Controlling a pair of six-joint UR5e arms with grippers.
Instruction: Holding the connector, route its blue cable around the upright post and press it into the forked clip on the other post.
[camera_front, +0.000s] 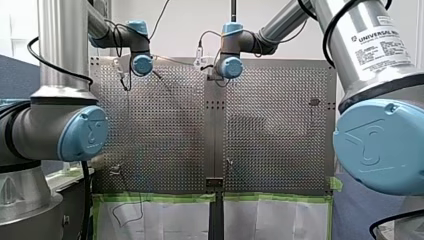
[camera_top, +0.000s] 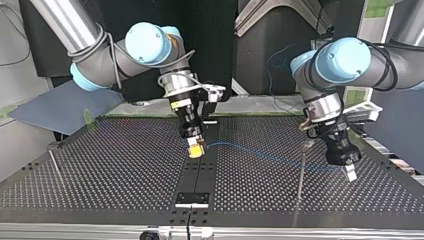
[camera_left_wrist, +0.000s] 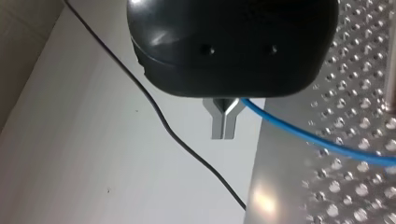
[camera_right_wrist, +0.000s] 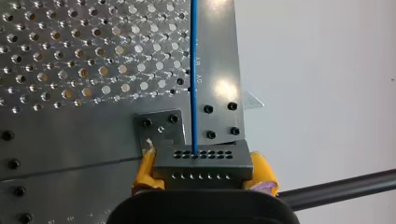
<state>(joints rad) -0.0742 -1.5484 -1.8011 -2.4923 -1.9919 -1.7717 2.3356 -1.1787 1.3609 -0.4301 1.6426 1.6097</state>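
**Cable held slack between both grippers, post nearer the left**

My right gripper (camera_top: 195, 151) pinched the connector (camera_right_wrist: 203, 163) between its yellow pads, over the middle of the table (camera_top: 125, 170). The blue cable (camera_top: 260, 154) ran from it toward the top view's right to my left gripper (camera_left_wrist: 224, 133), whose metal fingers were pressed together on it. A thin post (camera_top: 300, 175) stood between them, nearer my left gripper. Which side of the post the cable passed was unclear.

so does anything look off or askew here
Nothing stands out. The dark grey perforated connector block sits square between the yellow pads of my right gripper, and the thin blue cable leaves it straight and unkinked, reaching my left gripper.
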